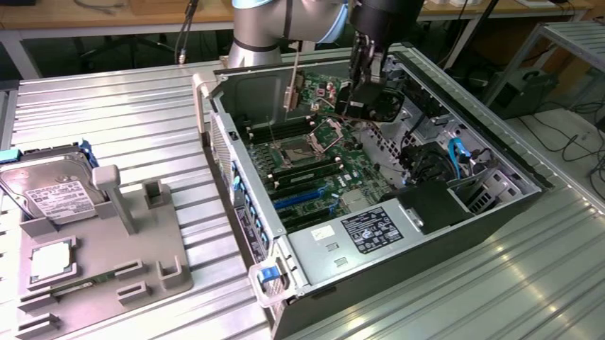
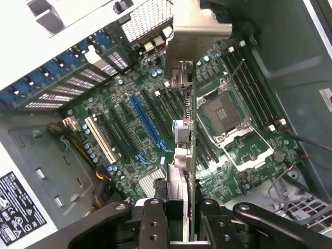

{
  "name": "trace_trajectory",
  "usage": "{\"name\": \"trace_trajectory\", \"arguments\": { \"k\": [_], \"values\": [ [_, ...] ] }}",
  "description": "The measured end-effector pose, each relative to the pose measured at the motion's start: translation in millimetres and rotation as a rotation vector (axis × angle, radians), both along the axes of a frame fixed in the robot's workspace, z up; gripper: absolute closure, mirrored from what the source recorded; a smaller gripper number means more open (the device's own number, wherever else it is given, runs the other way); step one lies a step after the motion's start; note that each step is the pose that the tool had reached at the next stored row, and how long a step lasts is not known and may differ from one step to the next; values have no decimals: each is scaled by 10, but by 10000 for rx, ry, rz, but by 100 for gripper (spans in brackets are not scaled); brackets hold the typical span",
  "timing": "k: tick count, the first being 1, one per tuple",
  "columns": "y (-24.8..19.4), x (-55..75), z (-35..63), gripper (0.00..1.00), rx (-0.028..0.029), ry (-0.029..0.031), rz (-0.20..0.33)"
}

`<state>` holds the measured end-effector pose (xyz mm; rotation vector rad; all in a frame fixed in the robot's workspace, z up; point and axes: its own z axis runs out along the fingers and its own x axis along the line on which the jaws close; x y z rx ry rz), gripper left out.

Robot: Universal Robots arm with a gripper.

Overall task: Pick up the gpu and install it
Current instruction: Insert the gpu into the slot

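The gripper point(image 2: 182, 220) is clamping the gpu point(image 2: 188, 150) by one long edge, holding it edge-on above the motherboard point(image 2: 124, 129), apparently near the slots. The card is presenting as light, stiff and fragile, so edge holds are suiting it.
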<state>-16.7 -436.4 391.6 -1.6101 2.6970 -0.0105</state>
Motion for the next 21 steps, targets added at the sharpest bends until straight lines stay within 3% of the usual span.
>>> {"name": "trace_trajectory", "arguments": {
  "k": [21],
  "values": [
    [-1,0,-7,72,-1,-2,2962]
  ]
}}
